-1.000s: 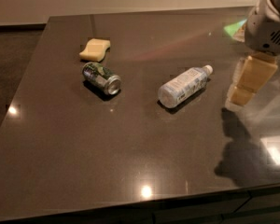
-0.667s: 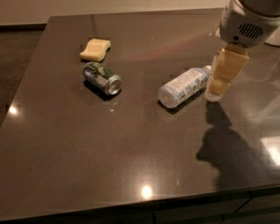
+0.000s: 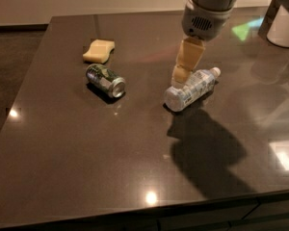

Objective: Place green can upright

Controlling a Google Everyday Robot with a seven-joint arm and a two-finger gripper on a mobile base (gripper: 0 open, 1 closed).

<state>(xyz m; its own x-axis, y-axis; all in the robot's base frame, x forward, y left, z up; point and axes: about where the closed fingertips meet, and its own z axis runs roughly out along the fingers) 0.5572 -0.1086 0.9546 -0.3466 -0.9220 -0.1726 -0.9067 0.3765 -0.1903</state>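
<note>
The green can (image 3: 105,80) lies on its side on the dark glossy table (image 3: 86,148), left of centre, with one silver end facing the front right. My gripper (image 3: 180,78) hangs from the arm at the upper right. It points down just above the left end of the clear plastic bottle (image 3: 191,88). It is well to the right of the can and apart from it, and it holds nothing that I can see.
The clear bottle with a white cap lies on its side right of centre. A pale yellow sponge (image 3: 98,50) lies behind the can. A white rounded object (image 3: 283,27) stands at the back right corner. The table's front edge runs along the bottom.
My gripper has moved left from the table's right side to just over the bottle. The can, bottle and sponge have not moved.
</note>
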